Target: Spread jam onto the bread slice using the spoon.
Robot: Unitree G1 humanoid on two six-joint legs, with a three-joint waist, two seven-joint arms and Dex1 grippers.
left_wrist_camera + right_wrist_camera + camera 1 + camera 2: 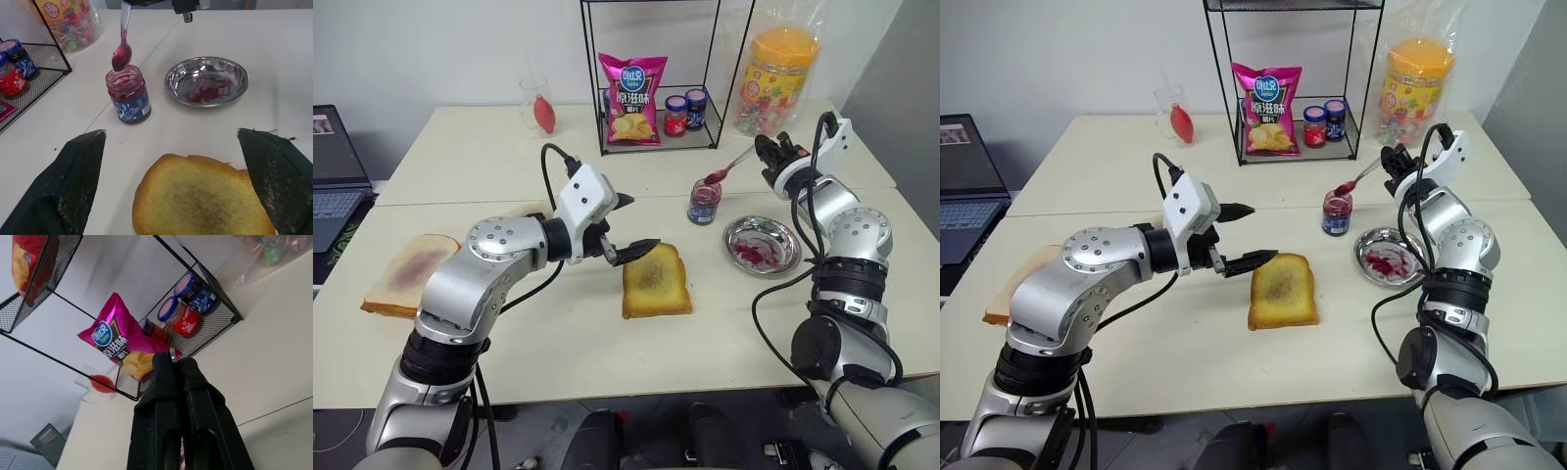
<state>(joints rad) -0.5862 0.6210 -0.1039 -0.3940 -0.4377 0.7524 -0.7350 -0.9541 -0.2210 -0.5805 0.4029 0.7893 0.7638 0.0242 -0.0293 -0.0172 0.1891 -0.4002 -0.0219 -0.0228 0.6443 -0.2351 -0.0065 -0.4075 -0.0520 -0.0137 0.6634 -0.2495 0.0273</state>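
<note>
Nearest the camera, low in the frame's middle, the bread slice (656, 282) lies flat on the tabletop (558, 343), its top bare. It looks light, stiff-crusted but soft in the centre, so spreading pressure should be gentle. Just left of it hovers the left end effector (628, 227), fingers spread wide and empty. Up and right, the spoon (727, 170), slim and likely slippery, carries jam (121, 58) over the jar (704, 203); the right end effector (769, 152) pinches its handle end. A smeared metal dish (762, 244) sits beside.

White wall (431, 49), cream tables (470, 147), black wire rack (651, 73)
</note>
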